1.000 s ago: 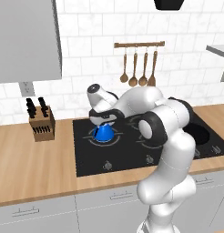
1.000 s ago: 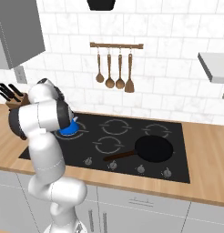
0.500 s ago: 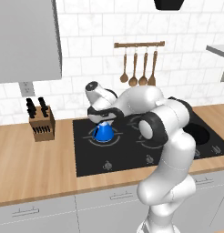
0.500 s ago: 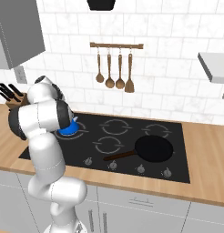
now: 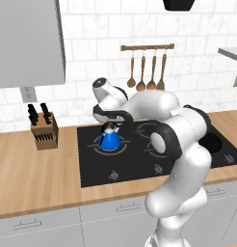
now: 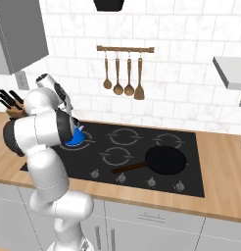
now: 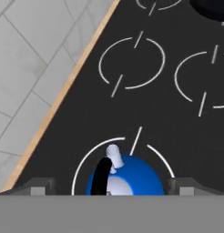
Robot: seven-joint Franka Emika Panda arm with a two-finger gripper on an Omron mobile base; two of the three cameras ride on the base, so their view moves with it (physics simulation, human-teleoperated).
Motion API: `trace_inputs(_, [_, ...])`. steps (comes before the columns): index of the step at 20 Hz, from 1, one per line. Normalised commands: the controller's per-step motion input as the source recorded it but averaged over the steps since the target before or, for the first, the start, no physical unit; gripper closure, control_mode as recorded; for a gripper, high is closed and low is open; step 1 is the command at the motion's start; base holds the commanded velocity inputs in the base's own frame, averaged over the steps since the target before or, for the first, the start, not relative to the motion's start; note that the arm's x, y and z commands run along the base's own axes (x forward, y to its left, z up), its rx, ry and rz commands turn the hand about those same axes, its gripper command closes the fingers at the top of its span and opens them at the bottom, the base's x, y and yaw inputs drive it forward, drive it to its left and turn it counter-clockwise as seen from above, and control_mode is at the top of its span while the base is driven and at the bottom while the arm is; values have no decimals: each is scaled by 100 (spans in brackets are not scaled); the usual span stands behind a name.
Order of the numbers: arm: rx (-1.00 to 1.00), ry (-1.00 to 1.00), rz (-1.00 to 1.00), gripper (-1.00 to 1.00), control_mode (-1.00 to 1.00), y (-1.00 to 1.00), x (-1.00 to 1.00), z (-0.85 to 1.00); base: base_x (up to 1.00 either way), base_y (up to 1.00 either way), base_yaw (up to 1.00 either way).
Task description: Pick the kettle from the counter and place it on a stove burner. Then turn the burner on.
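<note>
The blue kettle [image 5: 110,140] stands upright on the stove burner [image 5: 98,145], the left rear ring of the black cooktop. My gripper [image 5: 110,124] hovers just above the kettle's handle, open, holding nothing. In the hand view the kettle [image 7: 132,179] lies at the bottom, inside the burner ring [image 7: 82,164], with the gripper [image 7: 113,187] open and its fingertips [image 7: 41,186] standing wide on either side of the kettle. In the right base view part of the kettle [image 6: 75,138] shows behind my arm. The counter [image 5: 38,169] stretches to the left of the cooktop.
A wooden knife block [image 5: 43,129] stands on the counter left of the cooktop. A black pan [image 6: 164,160] sits on the front right burner. The burner knobs [image 5: 113,175] line the cooktop's front edge. Wooden utensils [image 5: 147,72] hang on the wall behind.
My jaws have spread wide and let go of the kettle's handle. The kettle stays on the burner and the arm has risen up off the kettle.
</note>
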Motion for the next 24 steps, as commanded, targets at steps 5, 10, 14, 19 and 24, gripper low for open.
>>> trace_inputs(5, [0, 1, 7, -100, -100, -19, -47, 9, 0, 0, 0])
trace_inputs(10, [0, 9, 21, -100, -100, -4, -49, 1, 0, 0, 0])
trace_inputs(14, [8, 10, 29, -100, -100, 0, -43, 17, 0, 0, 0])
trace_inputs(19, [9, 11, 38, -100, -100, 0, -48, 14, 0, 0, 0])
trace_inputs(24, [7, 13, 31, -100, -100, 2, -45, -1, 0, 0, 0])
